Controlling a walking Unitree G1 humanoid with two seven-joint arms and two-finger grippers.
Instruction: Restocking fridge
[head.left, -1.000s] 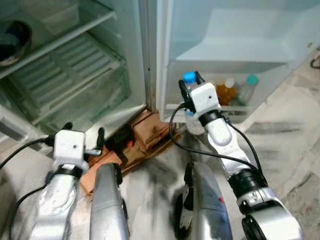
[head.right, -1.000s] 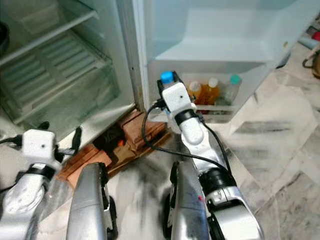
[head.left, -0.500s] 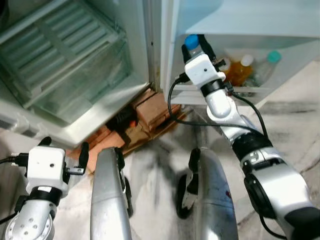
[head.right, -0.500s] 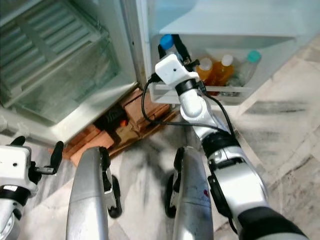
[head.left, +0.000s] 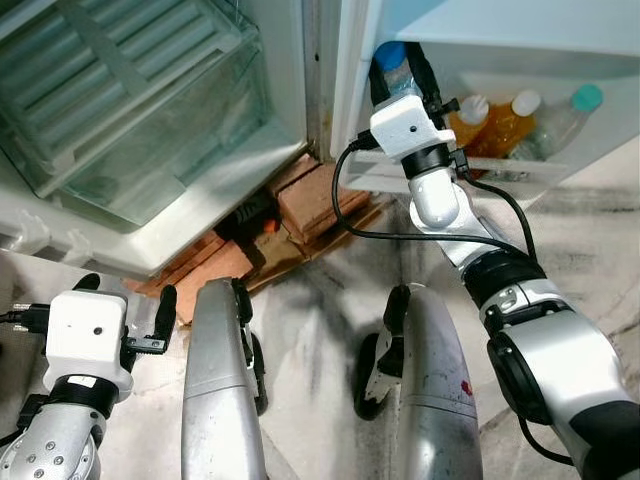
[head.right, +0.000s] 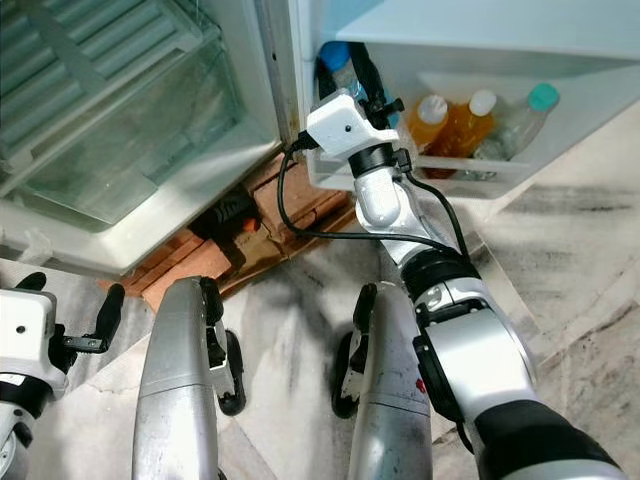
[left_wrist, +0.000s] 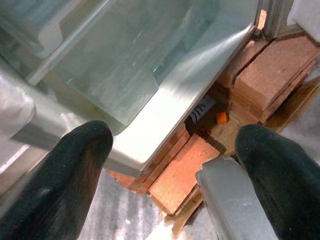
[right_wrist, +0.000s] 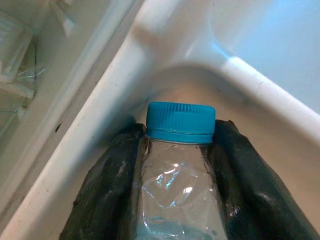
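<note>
Now a clear, blue-capped water bottle (right_wrist: 177, 185) between the right gripper's (right_wrist: 176, 165) clenched fingers (right_wrist: 107, 185); left fingers (left_wrist: 65, 175) spread apart.

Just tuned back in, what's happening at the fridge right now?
The right gripper is shut on a clear water bottle with a blue cap, holding it at the left end of the door shelf. Two orange drink bottles and a teal-capped bottle already stand in that shelf. The left gripper hangs open near the floor, holding nothing, beside the bricks under the fridge.
</note>
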